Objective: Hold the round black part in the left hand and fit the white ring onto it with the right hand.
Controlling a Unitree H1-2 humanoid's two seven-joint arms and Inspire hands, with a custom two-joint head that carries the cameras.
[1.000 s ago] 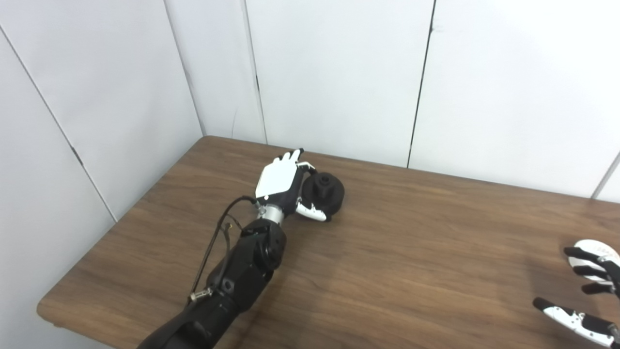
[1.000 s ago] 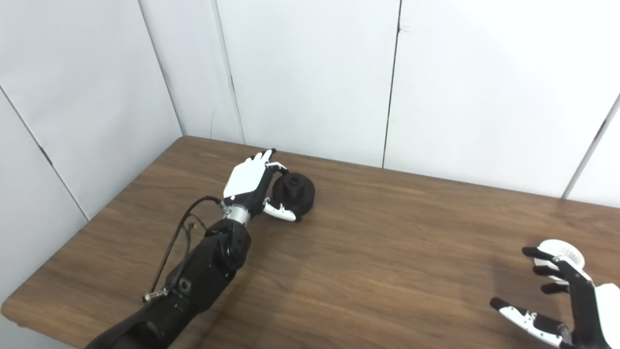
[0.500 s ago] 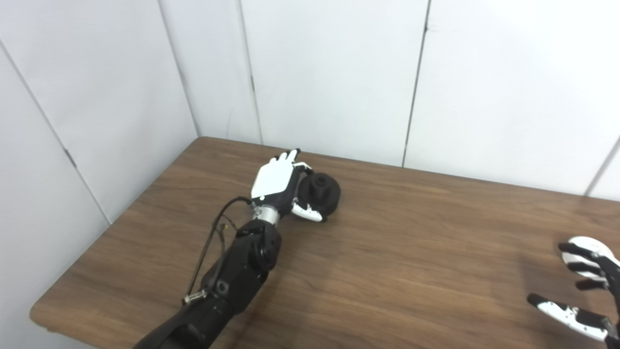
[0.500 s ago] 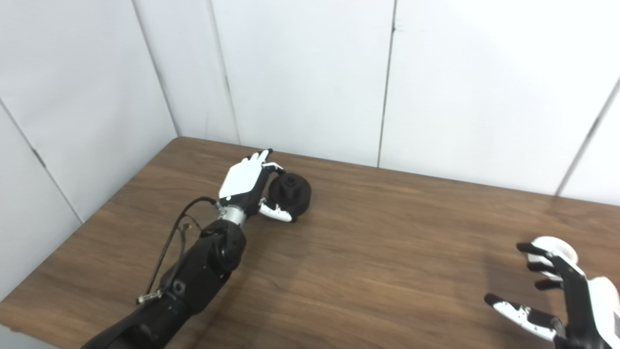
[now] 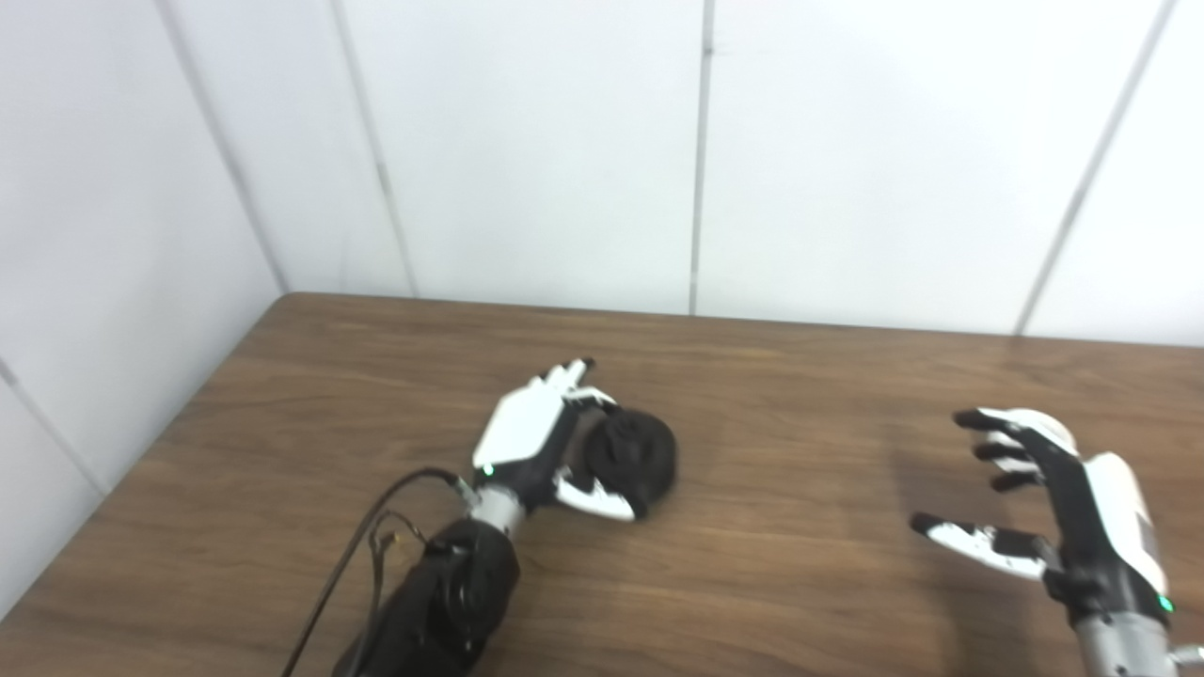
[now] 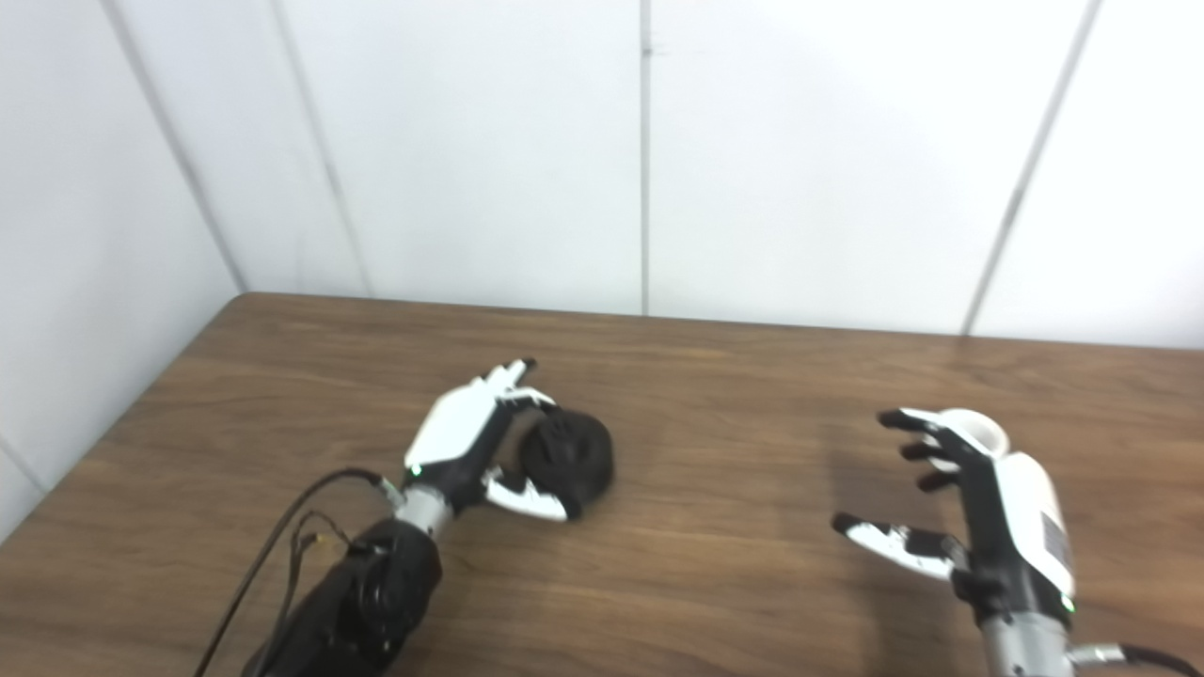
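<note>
Fingers (image 5: 594, 402) of left hand (image 5: 536, 444) around round black part (image 5: 632, 453)

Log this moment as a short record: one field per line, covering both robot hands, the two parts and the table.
left robot hand: cupped around the black part, fingers and thumb on either side
black part: round, resting on the table
right robot hand: open, fingers spread, holding nothing
white ring: on the table, just beyond the right robot hand's fingertips, partly hidden
table: brown wood grain
ring fitted: not yet
</note>
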